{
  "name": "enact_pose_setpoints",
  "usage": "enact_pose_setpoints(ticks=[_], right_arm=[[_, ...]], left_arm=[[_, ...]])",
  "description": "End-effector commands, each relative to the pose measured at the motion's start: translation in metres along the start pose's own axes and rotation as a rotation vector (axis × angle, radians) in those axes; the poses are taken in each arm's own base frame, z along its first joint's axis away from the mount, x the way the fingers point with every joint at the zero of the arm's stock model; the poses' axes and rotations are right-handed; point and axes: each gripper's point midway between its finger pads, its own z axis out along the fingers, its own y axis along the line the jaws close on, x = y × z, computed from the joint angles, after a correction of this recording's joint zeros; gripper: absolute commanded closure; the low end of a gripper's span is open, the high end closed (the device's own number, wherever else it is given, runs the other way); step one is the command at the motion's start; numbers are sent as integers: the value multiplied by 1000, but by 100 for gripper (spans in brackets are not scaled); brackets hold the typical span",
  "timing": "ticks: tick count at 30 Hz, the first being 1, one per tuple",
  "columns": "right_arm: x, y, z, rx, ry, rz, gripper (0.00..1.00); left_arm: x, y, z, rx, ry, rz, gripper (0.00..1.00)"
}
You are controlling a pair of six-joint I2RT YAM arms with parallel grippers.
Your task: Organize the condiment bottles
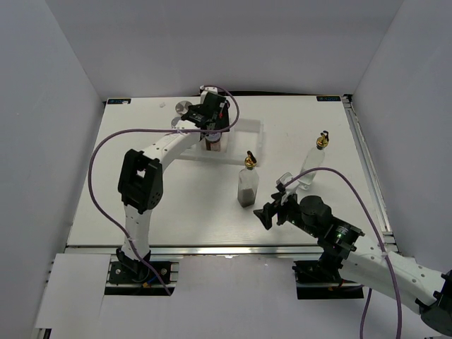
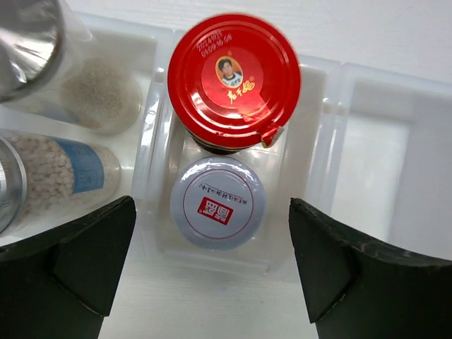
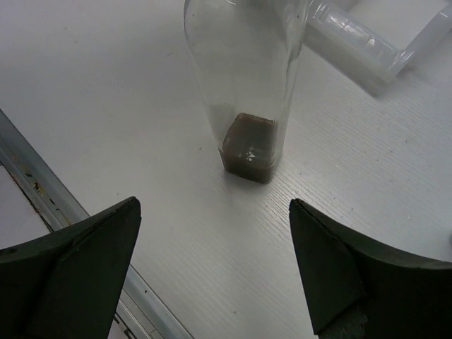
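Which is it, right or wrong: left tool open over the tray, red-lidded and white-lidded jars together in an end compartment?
Wrong on the compartment. The left wrist view shows the red-lidded jar and the white-lidded jar together in the middle compartment of the tray; the left tool is open over it.

walls (image 1: 42, 106): plain grey | table (image 1: 191, 205): white — metal rail (image 1: 212, 248) along near edge

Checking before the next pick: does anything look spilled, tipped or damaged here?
No spill seen. The red-lidded jar in the tray's middle compartment has a small torn-looking tab at its lid's rim. The dark-bottomed bottle and the clear bottle stand upright outside it.
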Motion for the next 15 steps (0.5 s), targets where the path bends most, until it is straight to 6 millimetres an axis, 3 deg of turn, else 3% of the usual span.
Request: enact_pose_setpoints(ticks=[1, 3, 4, 6, 7, 8, 9, 11, 12, 15], right_arm=[[-40, 4, 0, -10, -96, -20, 11], [-42, 3, 1, -5, -93, -20, 11], [-44, 2, 2, 4, -94, -22, 11], [-54, 0, 2, 19, -104, -30, 11], [-58, -2, 2, 32, -113, -31, 11], [-62, -3, 2, 39, -119, -37, 11], [-72, -5, 0, 57, -143, -36, 11], [-82, -7, 0, 71, -164, -44, 11], [-86, -7, 0, 74, -175, -53, 11], [-102, -1, 1, 39, -207, -91, 12]], left_arm=[[-66, -1, -64, 102, -150, -72, 2], [-66, -2, -77, 145, -168, -92, 2], [-74, -2, -98, 187, -202, -118, 2], [-55, 1, -102, 223, -200, -130, 2], [-64, 7, -123, 244, -243, -164, 2], [-65, 12, -128, 243, -270, -188, 2], [-43, 25, -123, 201, -249, -204, 2], [-46, 36, -143, 214, -307, -242, 2], [-28, 42, -139, 199, -285, -236, 2], [-18, 59, -152, 171, -303, -254, 2]])
